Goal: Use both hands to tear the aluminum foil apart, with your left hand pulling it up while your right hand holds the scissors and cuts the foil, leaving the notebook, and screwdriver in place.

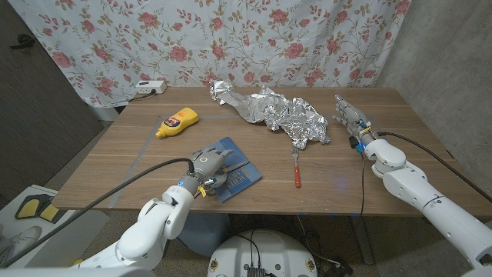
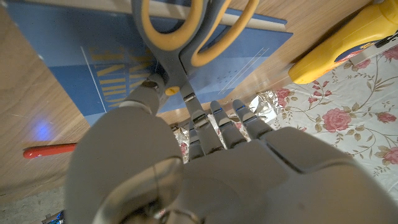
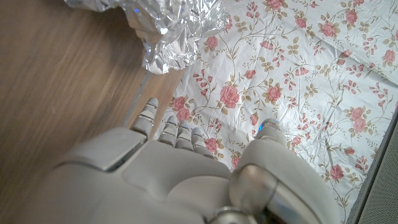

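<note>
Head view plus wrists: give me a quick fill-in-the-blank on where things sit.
1. The scissors lie on the blue ____.
2. The fork has a ____ handle.
3. The left hand is over the notebook, while the right hand is beside the crumpled ____.
4. The yellow bottle lies on the ____.

Missing words: notebook; red; foil; table
</note>
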Motion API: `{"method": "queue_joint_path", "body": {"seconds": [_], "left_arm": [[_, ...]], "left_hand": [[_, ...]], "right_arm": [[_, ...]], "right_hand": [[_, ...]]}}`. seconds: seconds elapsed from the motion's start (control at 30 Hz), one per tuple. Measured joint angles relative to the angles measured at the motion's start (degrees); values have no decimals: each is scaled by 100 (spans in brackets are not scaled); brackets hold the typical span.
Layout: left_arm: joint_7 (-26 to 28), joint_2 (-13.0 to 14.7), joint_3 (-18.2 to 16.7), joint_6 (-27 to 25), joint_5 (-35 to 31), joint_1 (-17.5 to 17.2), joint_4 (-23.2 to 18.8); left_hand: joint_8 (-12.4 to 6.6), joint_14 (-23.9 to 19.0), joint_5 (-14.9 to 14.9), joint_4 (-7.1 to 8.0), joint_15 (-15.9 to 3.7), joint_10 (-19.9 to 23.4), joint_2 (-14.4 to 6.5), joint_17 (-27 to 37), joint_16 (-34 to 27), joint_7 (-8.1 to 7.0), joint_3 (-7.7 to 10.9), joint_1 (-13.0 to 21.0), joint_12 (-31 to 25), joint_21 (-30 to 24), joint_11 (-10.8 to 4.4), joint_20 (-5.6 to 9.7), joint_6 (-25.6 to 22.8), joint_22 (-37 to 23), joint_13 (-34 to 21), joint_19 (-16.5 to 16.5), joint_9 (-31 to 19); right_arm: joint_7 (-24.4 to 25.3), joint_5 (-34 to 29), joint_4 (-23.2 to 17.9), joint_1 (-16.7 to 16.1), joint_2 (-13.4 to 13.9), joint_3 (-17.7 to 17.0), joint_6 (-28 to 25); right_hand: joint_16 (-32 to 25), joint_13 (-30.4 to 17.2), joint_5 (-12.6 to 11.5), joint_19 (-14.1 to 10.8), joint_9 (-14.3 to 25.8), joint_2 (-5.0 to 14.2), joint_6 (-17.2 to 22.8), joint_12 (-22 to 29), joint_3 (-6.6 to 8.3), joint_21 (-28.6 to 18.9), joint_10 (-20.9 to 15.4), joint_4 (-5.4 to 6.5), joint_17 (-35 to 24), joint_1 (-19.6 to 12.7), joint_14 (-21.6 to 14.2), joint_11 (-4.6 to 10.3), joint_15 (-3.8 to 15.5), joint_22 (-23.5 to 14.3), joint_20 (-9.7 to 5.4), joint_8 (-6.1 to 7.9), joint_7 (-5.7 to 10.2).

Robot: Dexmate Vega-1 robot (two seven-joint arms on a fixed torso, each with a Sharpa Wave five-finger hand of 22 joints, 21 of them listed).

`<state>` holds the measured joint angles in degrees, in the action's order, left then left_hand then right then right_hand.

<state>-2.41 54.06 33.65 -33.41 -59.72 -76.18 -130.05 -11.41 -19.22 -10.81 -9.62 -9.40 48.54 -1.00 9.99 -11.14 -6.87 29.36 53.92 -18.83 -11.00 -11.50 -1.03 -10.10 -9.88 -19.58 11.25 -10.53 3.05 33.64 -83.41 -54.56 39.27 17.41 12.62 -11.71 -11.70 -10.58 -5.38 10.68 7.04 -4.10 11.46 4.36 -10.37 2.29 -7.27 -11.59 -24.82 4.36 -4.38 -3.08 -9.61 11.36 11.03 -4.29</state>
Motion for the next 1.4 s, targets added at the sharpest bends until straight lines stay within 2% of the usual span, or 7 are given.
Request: {"method": "queue_joint_path", "body": {"seconds": [0.17,0.43,0.63,0.83,1.13,1.4], "left_arm": [[0,-24,34,2,-35,6,15],[100,-74,63,21,-67,-5,46],[198,-111,77,42,-64,-21,69],[302,-152,97,45,-64,-25,105],[403,-202,98,41,-69,-39,139],[573,-246,42,37,-28,-51,154]], "left_hand": [[0,-23,0,-24,-22,65,-29,0,0,0,-24,76,-62,0,64,-21,-1,0,-25,21,0],[0,-252,0,-35,-104,146,-137,70,-119,-22,-159,394,-318,0,146,-52,-24,0,-26,53,0],[0,-424,-44,-40,-133,300,-258,159,-223,10,-213,651,-318,-1,302,-59,-56,0,-26,86,0],[-3,-559,-66,-54,-143,388,-293,231,-286,11,-310,825,-318,-3,392,-49,-198,0,-26,136,-25],[-32,-568,-66,-41,-134,388,-310,292,-307,11,-371,959,-318,-3,393,-71,-260,0,-26,177,-29],[41,-714,-65,-38,-154,353,-353,355,-373,139,-483,1050,-318,-7,358,-102,-126,0,-26,207,-28]], "right_arm": [[-16,6,5,2,-1,0,0],[-45,23,48,18,-15,0,0],[-68,39,99,33,-32,0,5],[-95,68,144,47,-49,0,26],[-116,88,175,61,-57,0,47],[-117,96,199,70,-61,-4,55]], "right_hand": [[0,0,0,0,0,0,0,0,0,0,0,0,0,0,0,0,0,0,0,0,0],[0,0,0,0,0,0,0,0,17,0,0,17,0,0,0,0,0,0,0,0,0],[0,0,0,0,0,0,0,0,24,0,0,24,0,0,0,0,0,0,0,0,0],[0,0,0,0,0,0,0,0,24,0,0,24,0,0,0,0,0,0,0,0,0],[0,0,0,0,0,0,0,0,24,0,0,24,0,0,0,0,0,0,0,0,0],[0,0,0,0,0,0,0,0,39,0,0,8,0,0,0,0,0,0,0,0,0]]}}
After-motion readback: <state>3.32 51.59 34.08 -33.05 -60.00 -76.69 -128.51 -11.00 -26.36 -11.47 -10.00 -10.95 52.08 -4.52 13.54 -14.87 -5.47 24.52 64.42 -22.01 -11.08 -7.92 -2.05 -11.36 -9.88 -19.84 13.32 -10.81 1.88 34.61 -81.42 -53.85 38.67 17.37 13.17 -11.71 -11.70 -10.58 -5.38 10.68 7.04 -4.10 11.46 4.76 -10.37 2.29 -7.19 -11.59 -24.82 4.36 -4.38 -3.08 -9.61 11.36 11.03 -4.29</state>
